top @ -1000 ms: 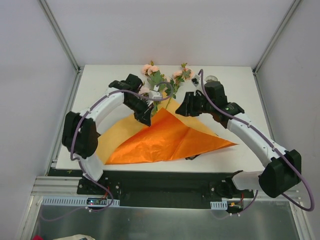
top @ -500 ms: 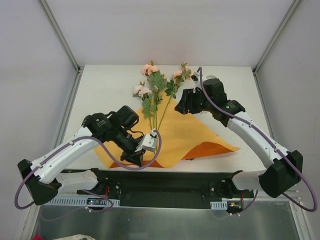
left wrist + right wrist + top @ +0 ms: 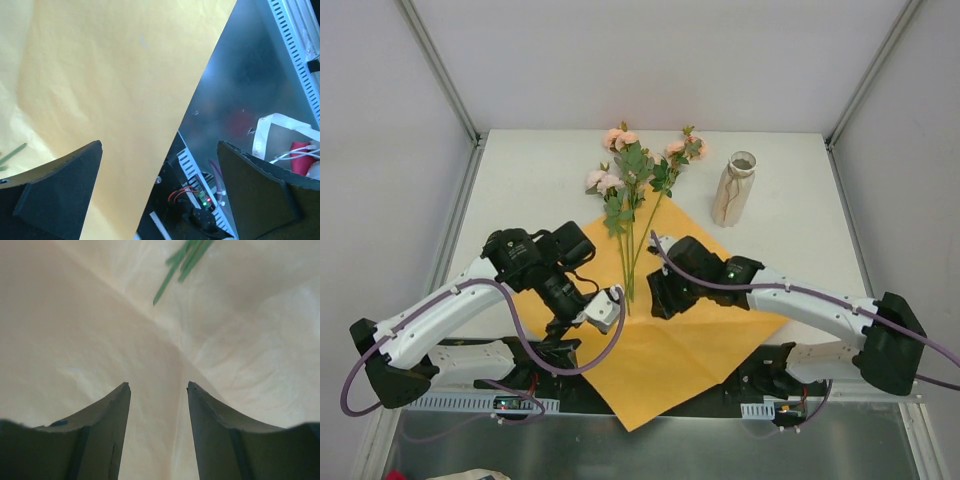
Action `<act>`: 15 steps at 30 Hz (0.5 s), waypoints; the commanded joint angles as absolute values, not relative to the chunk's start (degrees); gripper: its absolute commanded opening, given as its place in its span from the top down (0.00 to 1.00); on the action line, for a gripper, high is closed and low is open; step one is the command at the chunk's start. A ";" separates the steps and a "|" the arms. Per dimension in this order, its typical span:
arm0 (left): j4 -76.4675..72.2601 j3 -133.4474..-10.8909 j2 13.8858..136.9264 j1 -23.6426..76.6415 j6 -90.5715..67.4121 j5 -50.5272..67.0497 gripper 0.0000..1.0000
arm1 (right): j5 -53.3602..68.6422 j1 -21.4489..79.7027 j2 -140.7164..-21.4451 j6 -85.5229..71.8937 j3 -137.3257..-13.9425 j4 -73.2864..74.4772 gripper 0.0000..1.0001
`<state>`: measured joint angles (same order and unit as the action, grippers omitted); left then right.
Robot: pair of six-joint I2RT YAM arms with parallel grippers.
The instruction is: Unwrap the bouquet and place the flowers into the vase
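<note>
The bouquet is undone: the orange paper lies flat as a diamond, its near corner hanging over the table edge. The flowers, peach-pink roses on green stems, rest on its far corner, heads pointing away. Their stem ends show in the right wrist view. The pale vase stands upright at the back right, apart from both arms. My left gripper is wide open over the paper's near left edge, holding nothing. My right gripper hovers open over the paper just right of the stem ends, with nothing between its fingers.
The white table is walled in by grey panels on three sides. Below the paper's overhanging edge I see the metal rail with wiring at the arm bases.
The folded paper has been pulled flat toward the near edge. My left gripper let go of it and opened. The right arm swung from beside the vase down to the middle of the paper.
</note>
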<state>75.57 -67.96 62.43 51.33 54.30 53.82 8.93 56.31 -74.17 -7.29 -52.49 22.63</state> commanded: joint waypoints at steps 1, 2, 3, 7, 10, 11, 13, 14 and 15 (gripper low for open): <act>82.79 -75.40 62.14 51.59 55.99 53.18 0.01 | 1.16 59.94 -66.28 -12.30 -50.89 27.15 0.43; 82.62 -76.54 62.23 51.50 55.12 51.61 0.01 | -2.77 60.03 -65.66 -12.48 -51.58 27.85 0.40; 81.57 -78.29 62.31 51.42 52.58 50.46 0.01 | -4.99 59.86 -65.48 -12.13 -52.72 28.73 0.38; 74.01 -78.49 62.57 46.87 42.55 40.27 0.01 | -13.70 56.00 -71.35 -11.17 -65.44 33.22 0.36; 73.65 -78.93 66.61 40.29 40.34 36.65 0.01 | -15.29 52.22 -79.43 -10.99 -72.14 32.88 0.36; 73.57 -78.49 68.88 33.73 40.17 37.52 0.01 | -15.03 51.42 -82.76 -10.12 -75.03 31.48 0.36; 72.78 -76.91 71.00 25.88 40.34 42.08 0.01 | -13.46 51.15 -86.12 -6.09 -77.33 26.66 0.35; 71.82 -76.21 72.84 19.31 38.78 43.06 0.01 | -13.27 51.15 -89.70 -4.59 -79.69 25.59 0.35; 70.68 -75.07 73.73 16.99 37.80 43.50 0.01 | -12.92 50.89 -91.74 -3.44 -81.28 24.88 0.35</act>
